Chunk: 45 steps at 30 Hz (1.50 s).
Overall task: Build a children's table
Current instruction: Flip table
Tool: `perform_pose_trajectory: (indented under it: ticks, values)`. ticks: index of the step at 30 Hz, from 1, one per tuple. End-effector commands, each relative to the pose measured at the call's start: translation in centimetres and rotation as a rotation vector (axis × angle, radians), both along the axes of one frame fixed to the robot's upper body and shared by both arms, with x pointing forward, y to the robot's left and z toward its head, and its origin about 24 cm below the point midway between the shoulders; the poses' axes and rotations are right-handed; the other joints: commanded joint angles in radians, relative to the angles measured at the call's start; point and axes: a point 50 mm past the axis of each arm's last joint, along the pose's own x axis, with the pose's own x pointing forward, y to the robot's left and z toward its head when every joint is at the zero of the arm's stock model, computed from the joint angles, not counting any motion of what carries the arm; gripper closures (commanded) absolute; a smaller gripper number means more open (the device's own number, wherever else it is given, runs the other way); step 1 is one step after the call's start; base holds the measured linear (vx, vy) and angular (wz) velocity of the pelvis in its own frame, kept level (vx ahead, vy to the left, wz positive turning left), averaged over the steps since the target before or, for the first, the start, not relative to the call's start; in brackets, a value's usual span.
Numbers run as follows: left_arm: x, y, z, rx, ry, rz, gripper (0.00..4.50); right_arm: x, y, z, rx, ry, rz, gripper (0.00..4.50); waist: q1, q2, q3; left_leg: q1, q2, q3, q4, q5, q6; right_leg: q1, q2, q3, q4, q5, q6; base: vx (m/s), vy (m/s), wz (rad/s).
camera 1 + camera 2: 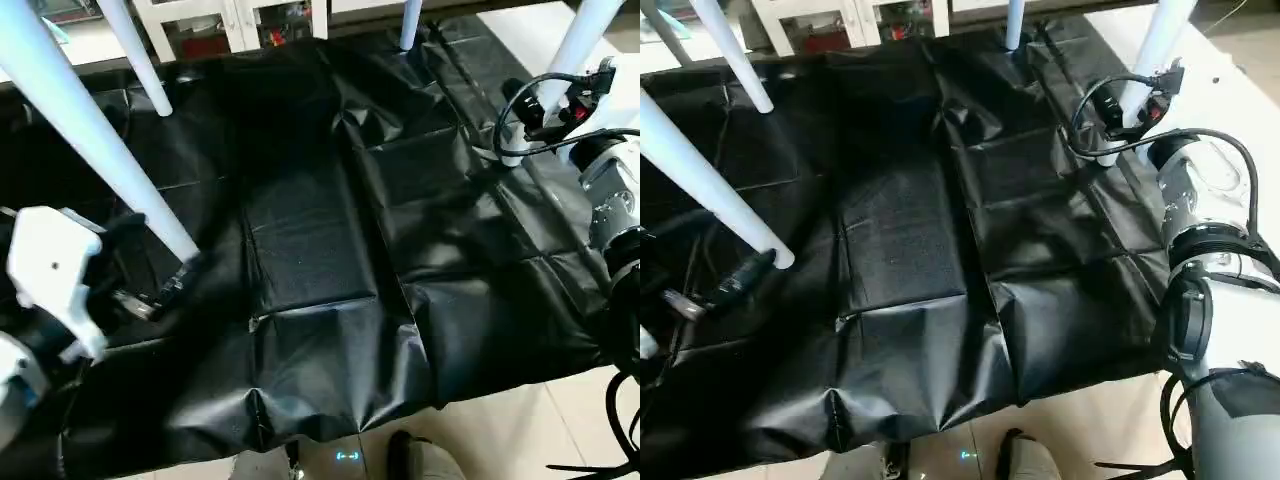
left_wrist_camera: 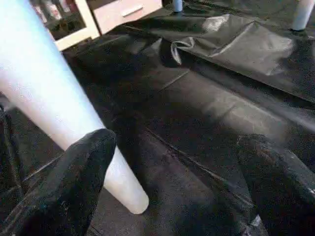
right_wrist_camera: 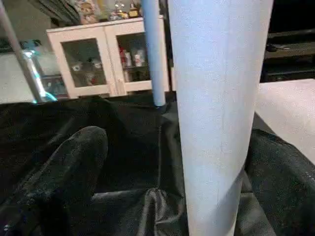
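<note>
Overhead, four long tapered white plastic tube legs of the children's table coming down onto crumpled black plastic sheeting [image 1: 310,250] spread across the work surface. Near-left leg [image 1: 95,135] slanting down to a rounded tip on the sheeting, just beside the left tool [image 2: 172,191], black fingers [image 2: 78,182] spread wide with nothing between them, one finger close against that leg's lower end. Far-left leg [image 1: 135,50] slanting further back. Far-middle leg [image 1: 410,25] upright at the sheeting's far edge. Far-right leg [image 1: 570,55] rising between the widely parted fingers [image 3: 64,172] of the right tool [image 3: 172,187]; actual contact with the tube hard to tell. Beyond the far edge, white glass-door cabinet [image 3: 106,59] with small items on its shelves, contents too small to identify.
</note>
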Motion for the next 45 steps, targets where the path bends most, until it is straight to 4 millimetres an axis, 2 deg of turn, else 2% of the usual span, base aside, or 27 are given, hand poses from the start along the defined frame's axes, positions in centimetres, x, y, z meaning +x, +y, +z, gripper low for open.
perform_pose_trajectory:
  ticks: [1, 2, 3, 4, 9, 12, 18, 19, 22, 24, 26, 29, 30, 31, 33, 34, 36, 40, 42, 43, 44, 45]
  values:
    - [-0.2, 0.1, 0.3, 0.011, 0.003, -0.004, 0.13, 0.1, 0.5, 0.1, 0.013, 0.001, 0.040, 0.05, 0.009, 0.001, -0.067, 0.025, 0.009, -0.003, -0.064, -0.124, 0.132, 0.059, -0.053, 0.028, -0.061, -0.021, -0.354, 0.000, 0.000, 0.00]
    - [-0.2, 0.2, 0.4, 0.012, 0.003, -0.004, 0.13, 0.1, 0.6, 0.1, 0.014, 0.000, 0.041, 0.05, 0.008, -0.001, -0.066, 0.026, 0.009, -0.002, -0.065, -0.130, 0.128, 0.059, -0.053, 0.029, -0.063, -0.025, -0.355, 0.000, 0.000, 0.00]
    - [-0.1, 0.2, 0.5, 0.013, 0.001, -0.007, 0.13, 0.1, 0.6, 0.0, 0.019, -0.006, 0.054, 0.05, 0.010, 0.008, -0.069, 0.027, 0.009, -0.003, -0.065, -0.130, 0.125, 0.059, -0.053, 0.028, -0.061, -0.022, -0.356, 0.000, 0.000, 0.00]
    - [-0.1, 0.2, 0.6, 0.013, -0.001, -0.011, 0.13, 0.0, 0.6, 0.0, 0.023, -0.009, 0.067, 0.05, 0.009, 0.004, -0.068, 0.027, 0.009, -0.002, -0.065, -0.130, 0.125, 0.059, -0.053, 0.029, -0.062, -0.018, -0.357, 0.000, 0.000, 0.00]
    - [0.2, 0.1, 0.6, 0.002, -0.004, -0.026, 0.13, -0.3, 0.9, -0.5, 0.013, -0.009, 0.167, 0.05, 0.008, 0.005, -0.073, 0.022, 0.008, -0.002, -0.060, -0.093, 0.145, 0.064, -0.054, 0.029, -0.056, 0.017, -0.369, 0.000, 0.000, 0.00]
    - [0.5, -0.1, 0.5, -0.010, -0.008, -0.033, 0.13, -0.8, 1.4, -1.2, -0.038, 0.010, 0.312, 0.05, 0.002, 0.003, -0.077, 0.021, 0.008, 0.000, -0.057, -0.081, 0.168, 0.065, -0.054, 0.028, -0.056, 0.022, -0.374, 0.000, 0.000, 0.00]
    - [0.6, -0.3, 0.4, -0.028, -0.019, -0.029, 0.13, -1.9, 1.2, -2.3, -0.096, 0.015, 0.449, 0.05, -0.001, -0.010, -0.086, 0.023, 0.013, 0.001, -0.053, -0.041, 0.206, 0.065, -0.055, 0.029, -0.054, 0.021, -0.382, 0.000, 0.000, 0.00]
    - [0.6, -0.3, 0.3, -0.030, -0.019, -0.029, 0.13, -2.0, 1.2, -2.5, -0.099, 0.011, 0.454, 0.05, -0.001, -0.009, -0.086, 0.023, 0.013, 0.001, -0.053, -0.038, 0.209, 0.064, -0.055, 0.029, -0.054, 0.020, -0.381, 0.000, 0.000, 0.00]
    - [0.5, -0.4, 0.2, -0.036, -0.023, -0.025, 0.13, -2.5, 0.7, -2.7, -0.110, -0.009, 0.464, 0.05, -0.001, -0.017, -0.089, 0.025, 0.014, 0.004, -0.051, -0.029, 0.219, 0.062, -0.056, 0.029, -0.056, -0.001, -0.381, 0.000, 0.000, 0.00]
    - [0.5, -0.5, 0.1, -0.043, -0.026, -0.020, 0.13, -2.8, 0.3, -2.9, -0.109, -0.023, 0.465, 0.05, 0.000, -0.018, -0.091, 0.024, 0.014, 0.003, -0.050, -0.020, 0.224, 0.062, -0.056, 0.029, -0.054, -0.007, -0.376, 0.000, 0.000, 0.00]
    - [0.4, -0.5, 0.0, -0.047, -0.028, -0.014, 0.13, -3.1, 0.0, -2.9, -0.106, -0.037, 0.460, 0.05, -0.001, -0.029, -0.095, 0.023, 0.013, 0.004, -0.048, 0.000, 0.234, 0.064, -0.054, 0.030, -0.054, 0.006, -0.371, 0.000, 0.000, 0.00]
    - [0.3, -0.4, -0.2, -0.053, -0.030, 0.010, 0.13, -3.5, -0.6, -2.9, -0.113, -0.067, 0.435, 0.05, 0.001, -0.030, -0.099, 0.025, 0.015, 0.005, -0.045, 0.012, 0.245, 0.060, -0.053, 0.028, -0.053, -0.003, -0.364, 0.000, 0.000, 0.00]
    - [0.4, -0.4, -0.4, -0.054, -0.030, 0.021, 0.13, -3.6, -0.9, -2.9, -0.111, -0.076, 0.420, 0.05, -0.001, -0.037, -0.103, 0.025, 0.015, 0.006, -0.044, 0.019, 0.249, 0.061, -0.053, 0.028, -0.052, -0.001, -0.363, 0.000, 0.000, 0.00]
    - [0.4, -0.4, -0.5, -0.055, -0.030, 0.028, 0.13, -3.7, -1.0, -2.9, -0.108, -0.080, 0.411, 0.05, -0.001, -0.038, -0.104, 0.026, 0.015, 0.006, -0.044, 0.019, 0.250, 0.061, -0.053, 0.028, -0.052, -0.004, -0.363, 0.000, 0.000, 0.00]
    - [0.6, 0.1, -0.8, -0.072, -0.027, 0.098, 0.13, -4.1, -1.9, -2.1, -0.074, -0.148, 0.335, 0.05, -0.002, -0.042, -0.105, 0.025, 0.016, 0.007, -0.044, 0.016, 0.247, 0.062, -0.054, 0.030, -0.053, -0.014, -0.355, 0.000, 0.000, 0.00]
    - [0.8, 0.5, -1.0, -0.087, -0.029, 0.156, 0.13, -4.4, -2.2, -1.7, -0.061, -0.186, 0.327, 0.05, -0.003, -0.045, -0.112, 0.029, 0.016, 0.009, -0.042, 0.020, 0.243, 0.061, -0.052, 0.029, -0.052, -0.013, -0.352, 0.000, 0.000, 0.00]
    - [1.5, 1.0, -1.3, -0.128, -0.044, 0.269, 0.13, -5.4, -2.6, -0.8, -0.059, -0.264, 0.294, 0.05, -0.003, -0.044, -0.118, 0.030, 0.015, 0.009, -0.039, 0.033, 0.241, 0.061, -0.047, 0.029, -0.049, 0.009, -0.334, 0.000, 0.000, 0.00]
    - [2.2, 0.7, -2.0, -0.179, -0.014, 0.313, 0.13, -6.5, -2.8, 0.0, -0.036, -0.338, 0.231, 0.05, -0.006, -0.052, -0.128, 0.031, 0.013, 0.009, -0.039, 0.045, 0.219, 0.063, -0.047, 0.029, -0.050, 0.003, -0.308, 0.000, 0.000, 0.00]
    - [2.5, 0.2, -2.6, -0.229, -0.016, 0.335, 0.13, -8.1, -1.9, 0.1, -0.009, -0.338, 0.216, 0.05, -0.011, -0.070, -0.135, 0.031, 0.013, 0.010, -0.043, 0.041, 0.197, 0.068, -0.048, 0.032, -0.053, -0.007, -0.284, 0.000, 0.000, 0.00]
    - [2.5, -0.2, -2.6, -0.244, -0.025, 0.330, 0.13, -8.6, -1.6, -0.2, 0.008, -0.314, 0.215, 0.05, -0.008, -0.066, -0.135, 0.032, 0.015, 0.009, -0.044, 0.037, 0.192, 0.066, -0.048, 0.032, -0.054, -0.009, -0.275, 0.000, 0.000, 0.00]
    - [2.4, -0.5, -2.6, -0.248, -0.035, 0.342, 0.13, -9.1, -1.1, -0.5, 0.021, -0.279, 0.209, 0.05, -0.012, -0.079, -0.149, 0.037, 0.016, 0.009, -0.045, 0.046, 0.181, 0.070, -0.048, 0.032, -0.051, 0.000, -0.264, 0.000, 0.000, 0.00]
    - [2.4, -0.6, -2.6, -0.242, -0.042, 0.344, 0.13, -9.2, -0.9, -0.7, 0.027, -0.267, 0.206, 0.05, -0.014, -0.074, -0.153, 0.038, 0.016, 0.009, -0.044, 0.041, 0.169, 0.065, -0.045, 0.030, -0.054, -0.005, -0.254, 0.000, 0.000, 0.00]
